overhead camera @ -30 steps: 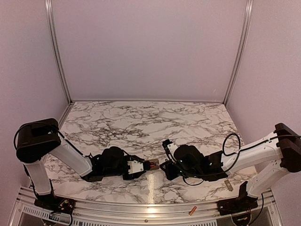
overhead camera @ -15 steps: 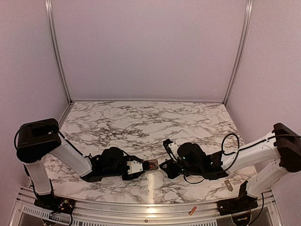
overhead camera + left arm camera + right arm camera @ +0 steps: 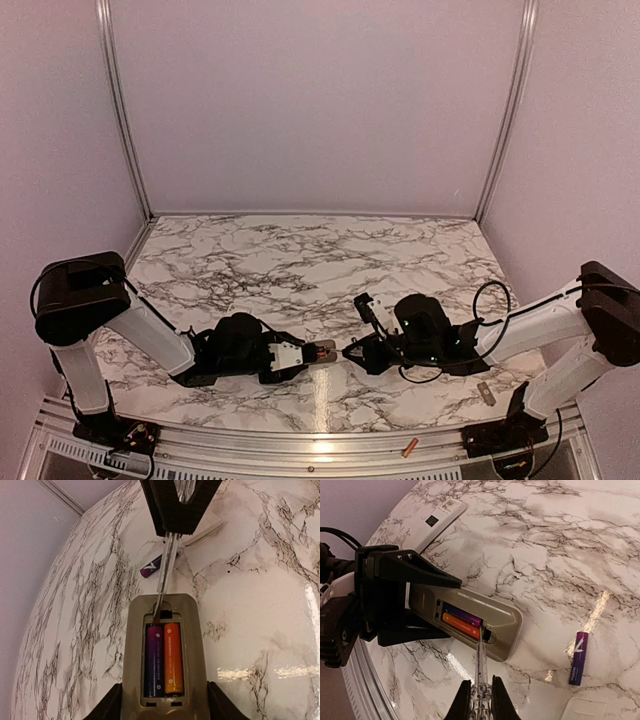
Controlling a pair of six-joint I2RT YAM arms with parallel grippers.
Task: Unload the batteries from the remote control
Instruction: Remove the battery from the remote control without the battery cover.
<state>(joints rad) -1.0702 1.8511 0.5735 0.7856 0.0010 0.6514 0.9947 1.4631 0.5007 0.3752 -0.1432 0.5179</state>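
Remote control, back up, opened, clamped by its sides in the left gripper, evidently to steady it for prying. Compartment, frame centre: purple cell and orange cell, side by side, both seated. Right gripper pinches a thin tool, tip at the purple cell's end — likely to lever it out. Loose purple cell: on the table, right of frame.
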